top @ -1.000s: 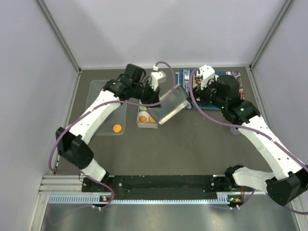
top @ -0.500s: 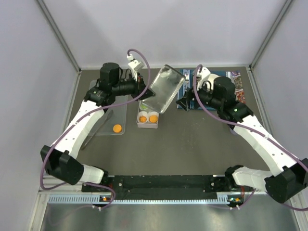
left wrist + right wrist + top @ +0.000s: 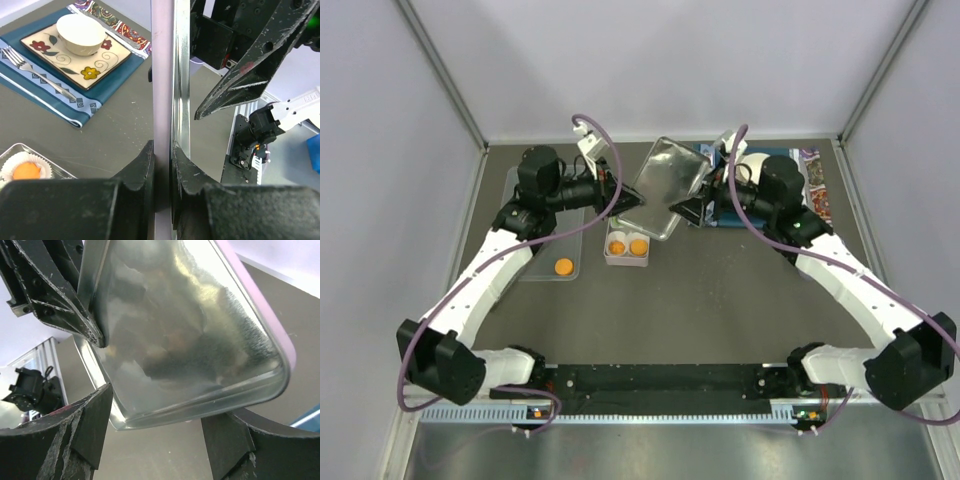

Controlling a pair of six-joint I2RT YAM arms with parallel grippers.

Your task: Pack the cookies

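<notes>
Far side of box [image 3: 626,262] behind metal lid [image 3: 665,190]

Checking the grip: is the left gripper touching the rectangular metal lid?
Touching. The left wrist view shows the left gripper with both fingers pressed against the rectangular metal lid, which is seen edge-on between them.

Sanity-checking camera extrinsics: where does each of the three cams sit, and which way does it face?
Top external: above and behind the arm bases, looking down on the table; both arms whole, left gripper and right gripper at the metal lid.
Left wrist: on the left wrist, looking along its shut fingers at the lid edge-on, placemat beyond.
Right wrist: on the right wrist, looking along its open fingers at the lid's broad face.
Shared: both wrist views show the lid and the other arm's fingers.
</notes>
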